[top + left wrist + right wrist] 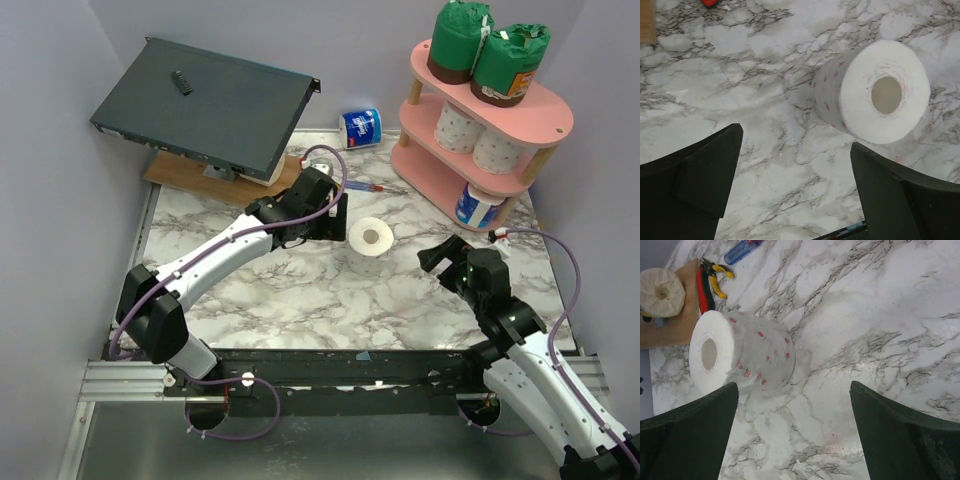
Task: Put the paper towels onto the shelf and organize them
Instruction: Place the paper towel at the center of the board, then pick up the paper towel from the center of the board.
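The left claw (796, 137) is wide apart and holds nothing. One white roll (875, 92) lies on the table (715, 75) just past it. The right claw (792, 385) is wide apart and empty too. One blue roll (361, 128) lies farther back. The pink shelf (550, 108) holds five: two green rolls (460, 40), two white rolls (458, 127) and one blue shelf roll (478, 207).

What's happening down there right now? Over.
Left gripper, right gripper open, empty. White roll sits on table between them, untouched. Nothing blocks way to shelf.
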`<move>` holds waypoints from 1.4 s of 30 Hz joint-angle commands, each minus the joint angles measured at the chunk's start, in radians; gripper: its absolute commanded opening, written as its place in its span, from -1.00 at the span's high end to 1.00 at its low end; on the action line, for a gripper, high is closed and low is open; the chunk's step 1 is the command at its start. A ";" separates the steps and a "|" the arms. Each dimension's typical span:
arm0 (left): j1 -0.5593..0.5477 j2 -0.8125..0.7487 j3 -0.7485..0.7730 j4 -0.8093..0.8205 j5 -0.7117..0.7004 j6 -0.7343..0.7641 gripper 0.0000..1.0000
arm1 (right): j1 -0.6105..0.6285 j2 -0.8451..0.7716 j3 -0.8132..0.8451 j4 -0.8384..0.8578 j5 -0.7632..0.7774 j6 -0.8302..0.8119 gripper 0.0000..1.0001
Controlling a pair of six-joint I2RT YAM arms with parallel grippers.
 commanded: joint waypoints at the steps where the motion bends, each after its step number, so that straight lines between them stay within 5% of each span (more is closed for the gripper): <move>1: -0.013 0.054 0.027 0.061 0.101 -0.054 -0.91 | -0.001 -0.001 0.033 -0.016 -0.013 -0.030 -0.93; 6: -0.013 0.068 0.004 0.102 0.114 -0.089 -0.88 | -0.001 0.028 0.079 0.015 -0.134 -0.133 -0.89; 17: -0.010 -0.159 -0.315 0.244 0.075 -0.196 -0.86 | 0.022 0.258 0.317 -0.002 -0.233 -0.339 -0.74; 27: -0.049 -0.383 -0.569 0.289 0.061 -0.248 -0.81 | 0.407 0.555 0.539 -0.057 0.069 -0.458 -0.65; 42: -0.092 -0.475 -0.743 0.322 0.024 -0.289 -0.80 | 0.422 0.854 0.680 0.008 0.039 -0.560 -0.53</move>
